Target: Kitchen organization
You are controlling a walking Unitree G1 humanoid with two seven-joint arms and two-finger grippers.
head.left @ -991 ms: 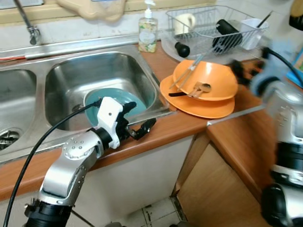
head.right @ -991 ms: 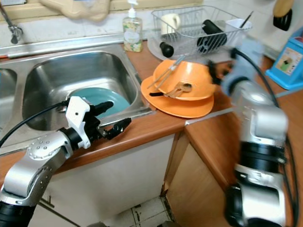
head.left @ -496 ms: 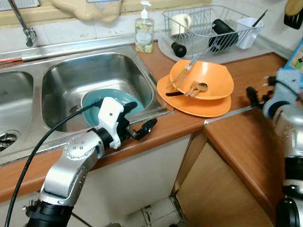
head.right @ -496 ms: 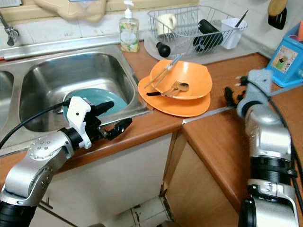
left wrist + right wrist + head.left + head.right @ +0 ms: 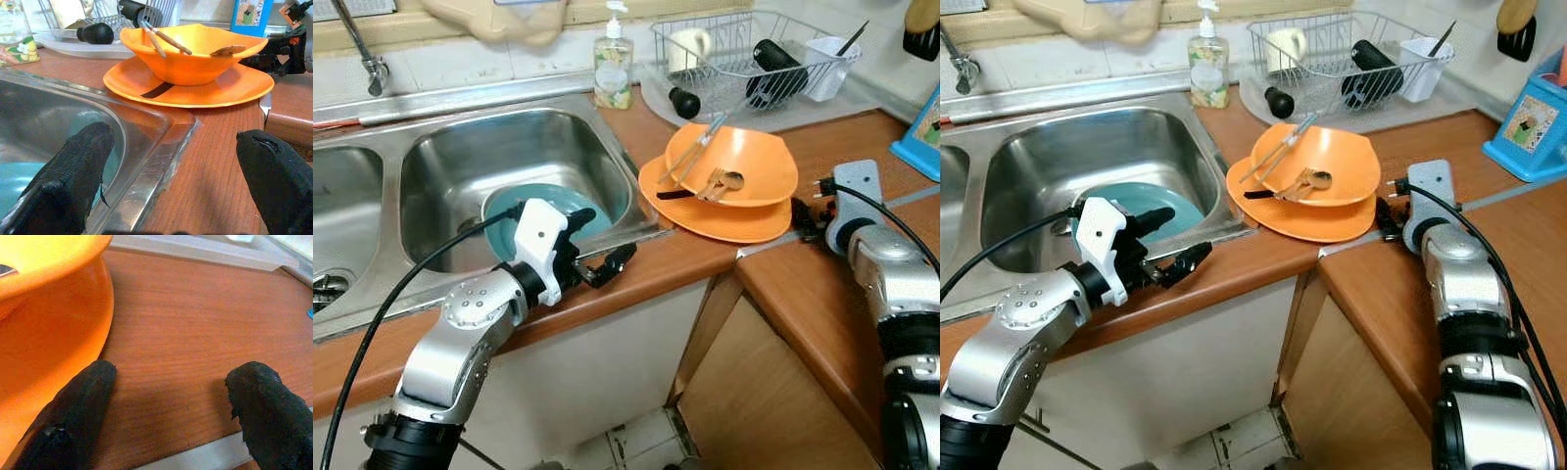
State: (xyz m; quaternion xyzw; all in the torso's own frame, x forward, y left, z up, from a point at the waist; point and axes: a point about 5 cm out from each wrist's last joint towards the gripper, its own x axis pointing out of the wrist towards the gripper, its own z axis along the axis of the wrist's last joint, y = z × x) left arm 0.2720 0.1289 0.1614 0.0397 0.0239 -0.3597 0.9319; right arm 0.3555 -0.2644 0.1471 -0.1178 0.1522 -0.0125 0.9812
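Low over the wooden counter [image 5: 195, 333], right gripper [image 5: 168, 396] spread wide, empty, one finger beside the orange plate [image 5: 1317, 220] rim. Left gripper [image 5: 171, 171] also wide, empty, straddling the sink edge [image 5: 146, 147]. Left wrist view adds chopsticks [image 5: 164, 39] in the orange bowl [image 5: 193, 56]; head views show a teal plate [image 5: 524, 201] in the basin.

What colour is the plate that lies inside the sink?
The plate is teal blue; the left eye view shows it best, in the sink.
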